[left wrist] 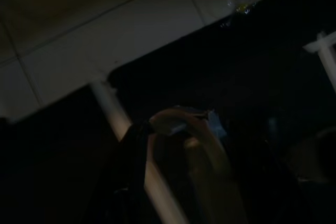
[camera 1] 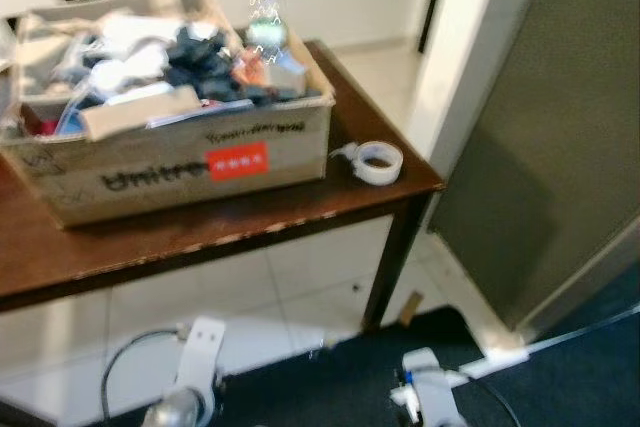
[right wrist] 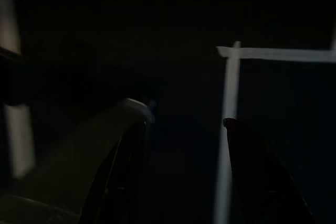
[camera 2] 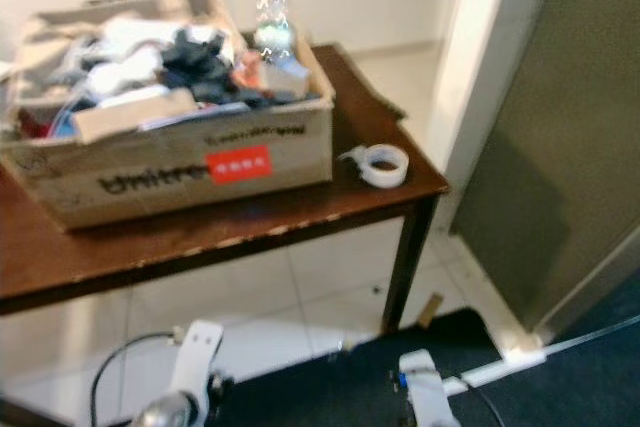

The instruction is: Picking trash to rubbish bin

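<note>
Brown table (camera 1: 200, 237): cardboard box (camera 1: 180, 162) heaped with mixed trash (camera 1: 170, 62); tape roll (camera 1: 378, 162) beside. Right end effector (right wrist: 181, 129) released; left unclear.

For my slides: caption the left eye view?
Cluttered cardboard box and tape roll on a brown table.

Head stereo pair: high, facing forward and down, sharing the wooden table (camera 1: 200, 237) and cardboard box (camera 2: 180, 172) at 11 o'clock.
Wrist views: dark, close to the floor's dark mat (left wrist: 252, 77).
</note>
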### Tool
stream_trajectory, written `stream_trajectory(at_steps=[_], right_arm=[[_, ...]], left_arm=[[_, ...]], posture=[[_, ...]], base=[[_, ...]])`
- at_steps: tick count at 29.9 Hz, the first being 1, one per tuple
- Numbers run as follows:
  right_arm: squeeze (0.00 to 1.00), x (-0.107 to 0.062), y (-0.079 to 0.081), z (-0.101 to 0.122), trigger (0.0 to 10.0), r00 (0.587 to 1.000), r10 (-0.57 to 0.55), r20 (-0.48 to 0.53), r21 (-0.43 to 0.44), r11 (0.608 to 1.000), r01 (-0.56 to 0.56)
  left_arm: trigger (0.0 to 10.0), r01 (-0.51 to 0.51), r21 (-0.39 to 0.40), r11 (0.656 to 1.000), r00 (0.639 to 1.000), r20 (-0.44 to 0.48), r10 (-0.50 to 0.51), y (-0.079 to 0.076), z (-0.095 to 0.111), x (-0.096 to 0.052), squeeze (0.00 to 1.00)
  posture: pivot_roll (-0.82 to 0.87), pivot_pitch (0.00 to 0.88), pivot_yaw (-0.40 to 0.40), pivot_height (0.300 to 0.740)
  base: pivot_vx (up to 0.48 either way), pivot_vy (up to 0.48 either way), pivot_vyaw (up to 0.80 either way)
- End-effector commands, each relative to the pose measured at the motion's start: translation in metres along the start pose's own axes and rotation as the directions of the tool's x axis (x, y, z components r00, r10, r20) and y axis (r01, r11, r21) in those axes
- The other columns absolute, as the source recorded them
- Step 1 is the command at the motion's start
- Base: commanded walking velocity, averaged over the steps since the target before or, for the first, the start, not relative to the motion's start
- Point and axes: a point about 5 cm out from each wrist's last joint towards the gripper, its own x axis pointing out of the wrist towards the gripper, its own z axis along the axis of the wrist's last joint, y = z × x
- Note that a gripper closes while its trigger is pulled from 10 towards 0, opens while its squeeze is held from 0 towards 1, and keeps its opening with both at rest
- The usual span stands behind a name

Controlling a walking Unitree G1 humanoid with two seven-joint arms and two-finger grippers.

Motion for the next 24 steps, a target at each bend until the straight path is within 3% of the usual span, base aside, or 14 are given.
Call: stream_trajectory(at_steps=[1,10,15,20,24], right_arm=[[0.00,0.0009,0.0033,0.0008,10.0,1.000,0.008,0.000,0.007,1.000,-0.008],[0.00,0.0010,0.0038,0.0011,10.0,1.000,0.011,0.000,0.002,1.000,-0.011],[0.00,0.0011,0.0039,0.0013,10.0,1.000,0.010,0.000,0.005,1.000,-0.010],[0.00,0.0008,0.0035,-0.0003,10.0,1.000,0.006,-0.002,0.008,1.000,-0.006],[0.00,0.0006,0.0031,-0.0010,10.0,1.000,0.002,-0.004,0.010,1.000,-0.002]], left_arm=[[10.0,-0.005,-0.021,1.000,1.000,-0.025,0.004,0.0018,-0.0063,-0.0016,0.00],[10.0,-0.007,-0.044,0.999,0.999,-0.032,0.006,0.0024,-0.0055,-0.0013,0.00],[10.0,-0.010,-0.093,0.996,0.999,-0.045,0.006,0.0026,-0.0067,-0.0011,0.00],[10.0,-0.004,-0.023,1.000,1.000,-0.031,0.003,0.0029,-0.0045,-0.0011,0.00],[10.0,0.007,-0.020,1.000,1.000,-0.026,-0.008,0.0014,-0.0035,-0.0008,0.00]], posture=[[0.05,0.110,-0.026,0.740],[0.05,0.110,-0.027,0.740],[0.05,0.111,-0.026,0.740],[0.04,0.111,-0.023,0.740],[0.04,0.109,-0.021,0.740]], base=[[0.000,0.000,0.80],[0.000,0.000,0.80],[0.000,0.000,0.80],[0.000,0.000,0.80],[0.000,0.000,0.80]])
